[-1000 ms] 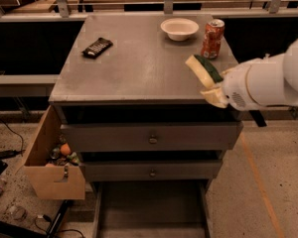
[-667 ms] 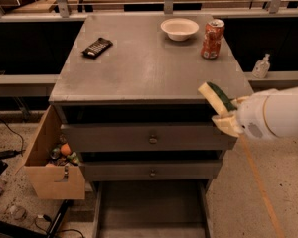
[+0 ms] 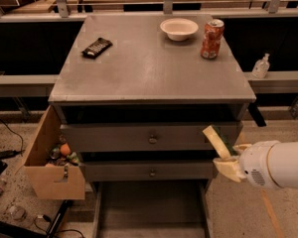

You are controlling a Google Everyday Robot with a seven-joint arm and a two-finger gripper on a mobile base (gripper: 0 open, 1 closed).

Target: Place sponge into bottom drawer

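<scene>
Dim workshop, benches behind a grey steel cabinet (image 3: pixel 149 68); down from cabinet-top height a second ago to the cabinet's front right corner, level with the drawer fronts: gripper (image 3: pixel 227 165), pinching the sponge (image 3: pixel 216 142) by its lower end; sponge tilted up and leftward, green face to the right, clear of the cabinet top; reads as lift done and lowering under way; bottom drawer (image 3: pixel 149 202) pulled out at the cabinet's foot, below and left of the sponge, so probably needs more travel down and inward before any release. Counted: one sponge; one gripper; three drawers, two knobbed drawers (image 3: pixel 149 138) shut above the open one; on the cabinet top one bowl (image 3: pixel 179 29), one can (image 3: pixel 211 32), one black bar (image 3: pixel 97 47); one box (image 3: pixel 54 180) at the cabinet's left side; one bottle (image 3: pixel 260 66) off to its right.
</scene>
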